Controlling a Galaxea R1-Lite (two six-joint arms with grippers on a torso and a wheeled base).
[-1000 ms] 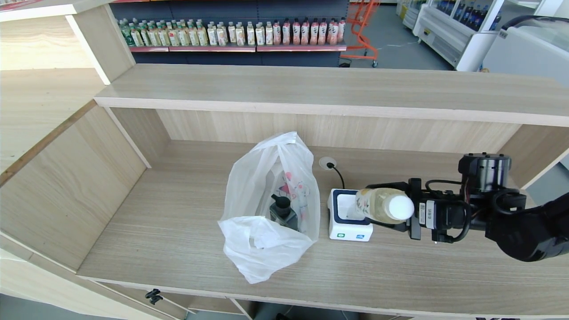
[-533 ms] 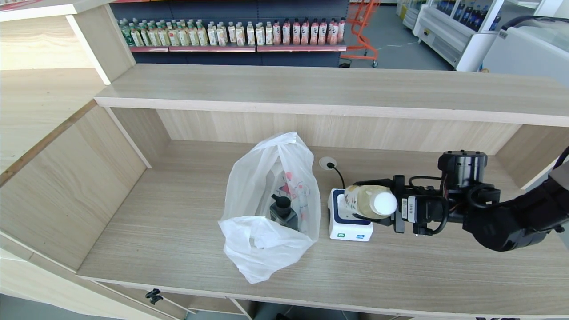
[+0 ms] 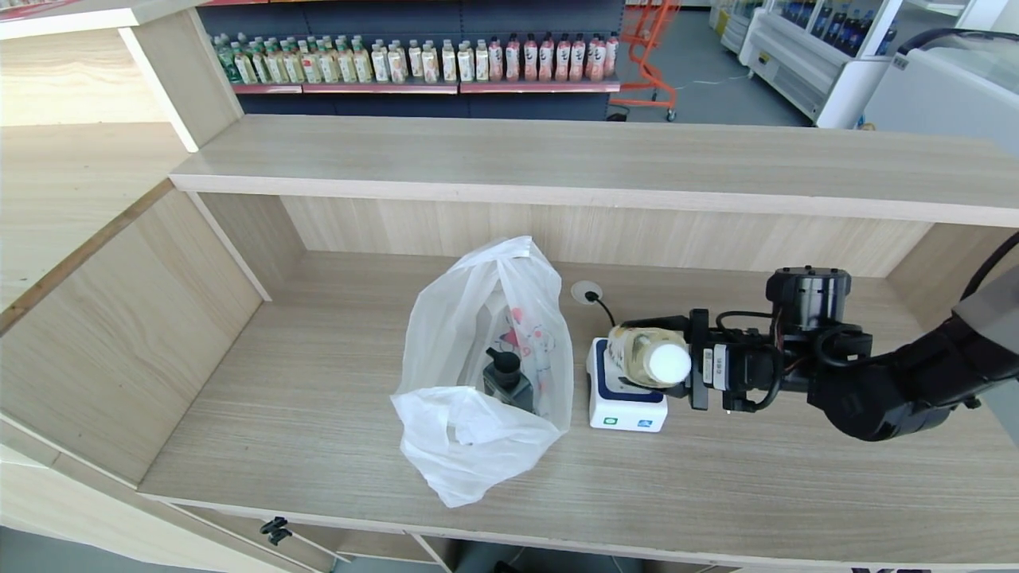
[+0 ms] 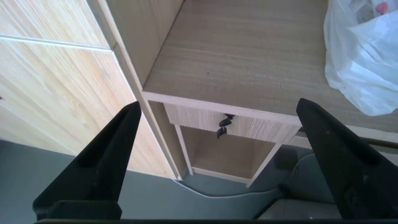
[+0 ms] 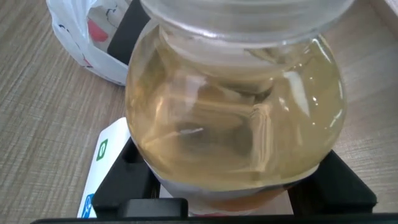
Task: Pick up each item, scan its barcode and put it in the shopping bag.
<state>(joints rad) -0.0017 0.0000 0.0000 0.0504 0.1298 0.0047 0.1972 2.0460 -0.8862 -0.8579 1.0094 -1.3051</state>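
Observation:
My right gripper (image 3: pixel 649 358) is shut on a clear bottle (image 3: pixel 646 356) of pale yellow drink with a white cap, held roughly upright just above the white and blue barcode scanner (image 3: pixel 625 396). The right wrist view looks along the bottle (image 5: pixel 236 106) down at the scanner (image 5: pixel 106 171) beneath it. The white plastic shopping bag (image 3: pixel 478 374) stands open left of the scanner, with a dark pump bottle (image 3: pixel 506 380) and a printed pack inside. My left gripper (image 4: pixel 217 162) is open, hanging off the counter's front left corner, near the bag's edge (image 4: pixel 364 56).
The scanner's black cable (image 3: pixel 605 312) runs to a grommet at the back of the counter (image 3: pixel 302 414). A raised shelf (image 3: pixel 557 159) and wooden side walls enclose the counter. A drawer (image 4: pixel 224 124) sits under its front edge.
My right arm has carried the bottle leftward, from beside the scanner to over it. The bag and scanner have stayed put.

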